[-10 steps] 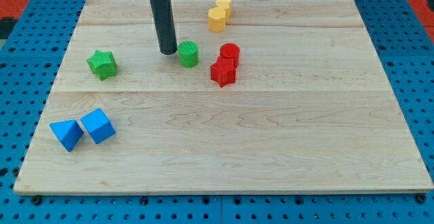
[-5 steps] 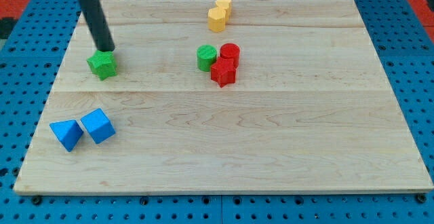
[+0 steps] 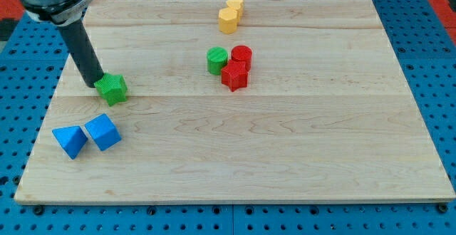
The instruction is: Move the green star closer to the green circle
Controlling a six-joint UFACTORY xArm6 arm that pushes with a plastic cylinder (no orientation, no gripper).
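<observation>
My tip (image 3: 95, 85) touches the green star (image 3: 112, 89) on its left; no fingers exist, so nothing is held; the green circle (image 3: 217, 60) sits well right, slightly up; next: push rightward.

We see pale wood-grain board (image 3: 285, 149) on blue pegboard (image 3: 427, 64). On board: green star (image 3: 112, 89), green circle (image 3: 217, 60), two red blocks (image 3: 237, 67), two yellow blocks (image 3: 229, 15), two blue blocks (image 3: 87, 136). Dark rod, my tip (image 3: 92, 85).
</observation>
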